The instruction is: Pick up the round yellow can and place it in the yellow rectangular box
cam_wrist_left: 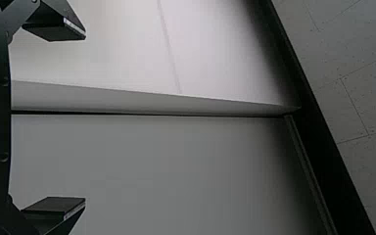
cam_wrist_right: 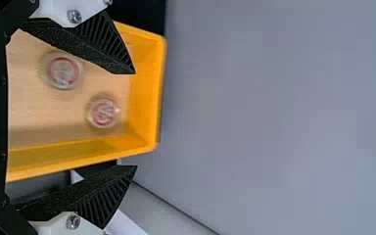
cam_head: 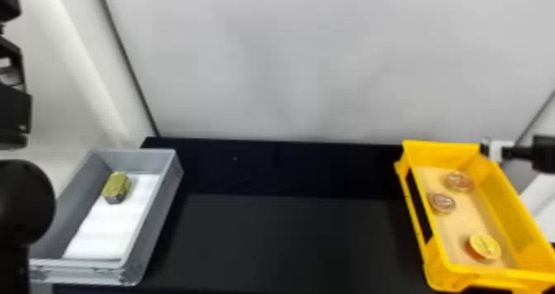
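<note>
The round yellow can rests inside the yellow rectangular box, toward its near end. Over that box's far right rim is my right gripper, with nothing held. In the right wrist view, the right gripper has its fingers wide apart, with part of the yellow box behind them. My left gripper is parked high at the far left; seen from its wrist, the left gripper is open with nothing between its fingers.
Two round clear-and-red containers lie farther back in the yellow box. At the left, a grey box holds a yellow-green and grey tin on white lining. A black table spans between the boxes, with a pale wall behind.
</note>
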